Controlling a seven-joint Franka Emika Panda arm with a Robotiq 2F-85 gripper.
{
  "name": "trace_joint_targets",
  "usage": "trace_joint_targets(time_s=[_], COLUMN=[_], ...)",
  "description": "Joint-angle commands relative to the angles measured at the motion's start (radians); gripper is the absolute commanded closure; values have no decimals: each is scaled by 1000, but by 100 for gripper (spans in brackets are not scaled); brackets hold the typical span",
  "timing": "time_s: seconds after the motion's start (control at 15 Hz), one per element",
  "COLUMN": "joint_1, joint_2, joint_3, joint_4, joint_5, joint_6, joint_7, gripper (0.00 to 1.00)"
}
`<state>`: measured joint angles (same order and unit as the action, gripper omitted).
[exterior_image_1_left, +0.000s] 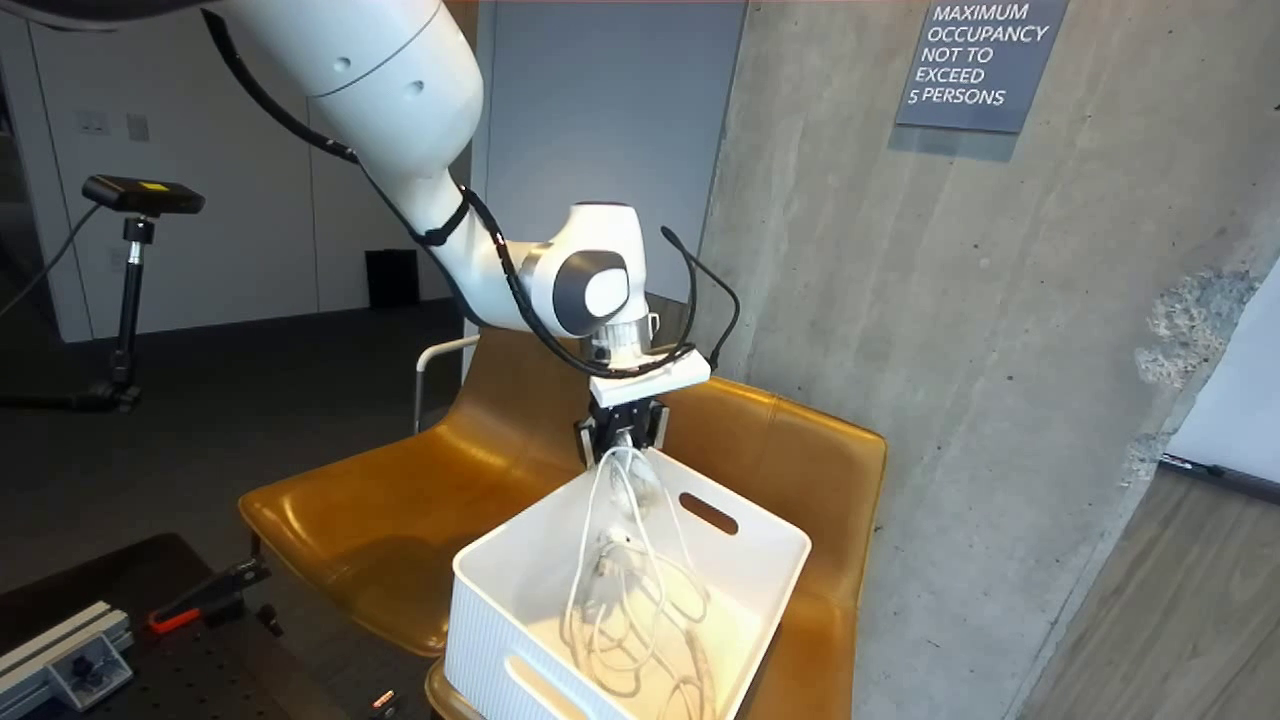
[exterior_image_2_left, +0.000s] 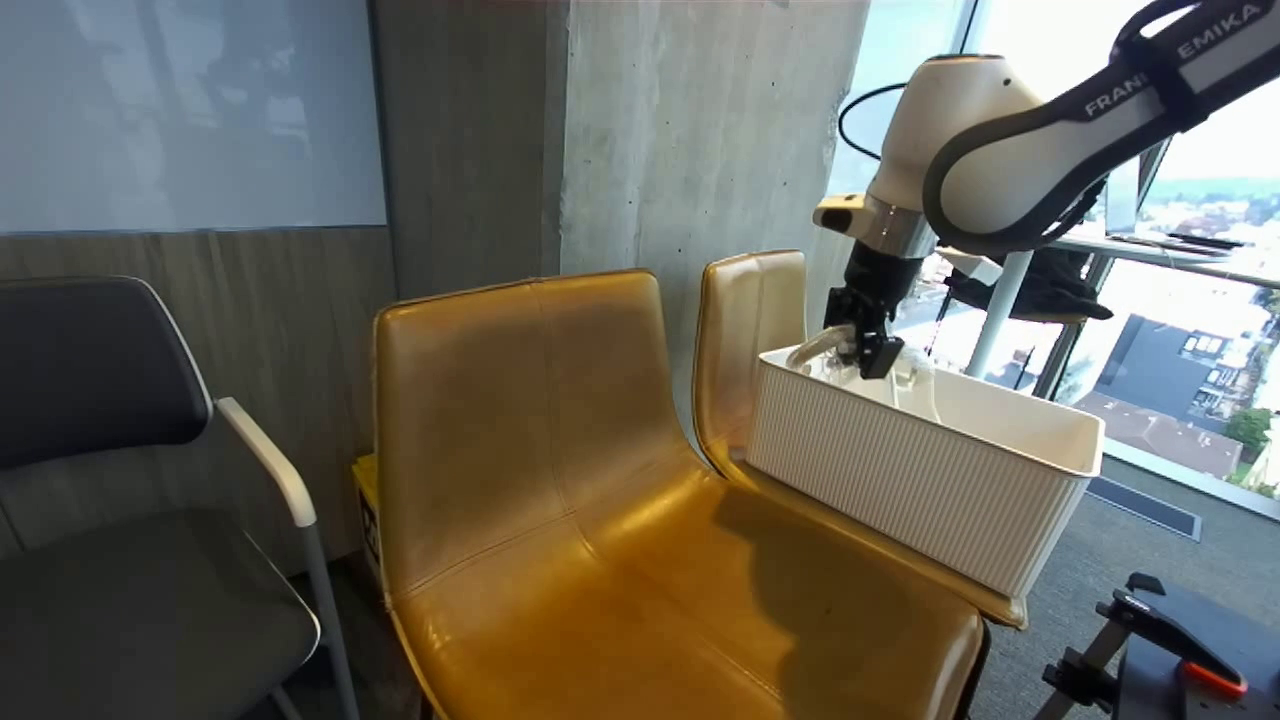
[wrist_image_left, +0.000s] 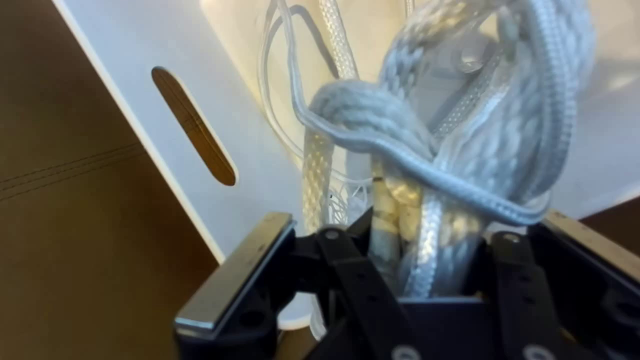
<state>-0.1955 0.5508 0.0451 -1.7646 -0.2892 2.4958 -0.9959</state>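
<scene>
Over the bin (exterior_image_2_left: 910, 460), the end effector (exterior_image_1_left: 623, 440) pinches white rope (wrist_image_left: 390, 117), exact contact hidden.

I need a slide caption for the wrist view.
Gripper clamped on looped, pale braided rope, with a white bin and its handle slot behind.

Window (exterior_image_2_left: 1060, 50) glaring | brown seat (exterior_image_2_left: 720, 590) glossy, part-shadowed | wrist-view rope (wrist_image_left: 520, 145) blurred

Blue-grey sign (exterior_image_1_left: 982, 66) on concrete wall (exterior_image_1_left: 960, 350), white capitals: "MAXIMUM OCCUPANCY NOT TO EXCEED 5 PERSONS". Robot arm (exterior_image_2_left: 1030, 175): "FRAN", next bit under black strap (exterior_image_2_left: 1168, 80), then "EMIKA". Yellow box (exterior_image_2_left: 367, 482) behind tan chair (exterior_image_2_left: 510, 400): dark marking, unreadable from here.
</scene>
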Motion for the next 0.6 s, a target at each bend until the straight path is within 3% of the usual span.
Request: trace_joint_targets(time_s=[0.0,0.53], joint_1=[54,214], joint_2=[-1,10], joint_3=[13,86], joint_4=[152,466], joint_5=[21,42], joint_6=[-100,-308], joint_7=[-36,-87], gripper=[100,100])
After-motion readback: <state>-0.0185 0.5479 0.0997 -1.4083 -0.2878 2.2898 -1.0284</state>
